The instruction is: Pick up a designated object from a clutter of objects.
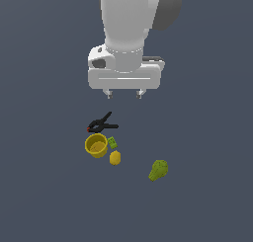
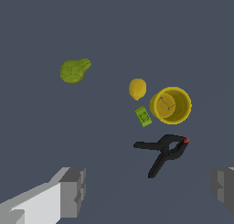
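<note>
Black spring clamp (image 1: 102, 123) lying ungrasped beside yellow cup (image 1: 96, 145); I'm hovering my claw (image 1: 124, 94) above, fingers apart.

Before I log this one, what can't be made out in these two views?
- Gripper: the exterior view shows only its fingertips below the hand; the wrist view's edges cut off both fingers.
- Green block: too small to identify in either view.
- Black clamp: its jaw tips are a tiny red speck in the exterior view.

No text, label, brand, number or sign can be read on anything here.
</note>
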`<state>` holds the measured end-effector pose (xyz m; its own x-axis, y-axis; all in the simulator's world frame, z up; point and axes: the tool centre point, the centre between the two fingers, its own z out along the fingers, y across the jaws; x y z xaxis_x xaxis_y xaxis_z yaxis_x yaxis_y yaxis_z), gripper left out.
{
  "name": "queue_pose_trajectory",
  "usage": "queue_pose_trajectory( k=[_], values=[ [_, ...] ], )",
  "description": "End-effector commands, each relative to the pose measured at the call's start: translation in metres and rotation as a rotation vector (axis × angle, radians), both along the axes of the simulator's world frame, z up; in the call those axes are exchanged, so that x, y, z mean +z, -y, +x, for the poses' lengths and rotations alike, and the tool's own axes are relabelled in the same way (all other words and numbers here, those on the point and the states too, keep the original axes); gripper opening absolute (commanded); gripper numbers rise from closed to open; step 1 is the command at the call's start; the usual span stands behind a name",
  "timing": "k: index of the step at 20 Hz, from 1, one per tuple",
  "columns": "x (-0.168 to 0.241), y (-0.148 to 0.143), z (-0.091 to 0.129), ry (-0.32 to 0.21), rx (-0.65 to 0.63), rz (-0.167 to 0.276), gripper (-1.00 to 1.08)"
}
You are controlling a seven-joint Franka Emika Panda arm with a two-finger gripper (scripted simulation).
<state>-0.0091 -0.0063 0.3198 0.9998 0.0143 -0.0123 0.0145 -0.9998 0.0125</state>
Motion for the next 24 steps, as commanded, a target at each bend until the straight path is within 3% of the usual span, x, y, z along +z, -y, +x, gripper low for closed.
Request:
queue_pose_trajectory(
  k=[1, 14, 24],
  values=[
    [0.000, 0.000, 0.000, 0.000, 0.000, 0.000, 1.00],
    [0.010, 0.003, 0.005, 0.016, 0.043, -0.019, 1.00],
    [-0.025, 0.017, 0.005, 0.016, -0.084, -0.002, 1.00]
  ],
)
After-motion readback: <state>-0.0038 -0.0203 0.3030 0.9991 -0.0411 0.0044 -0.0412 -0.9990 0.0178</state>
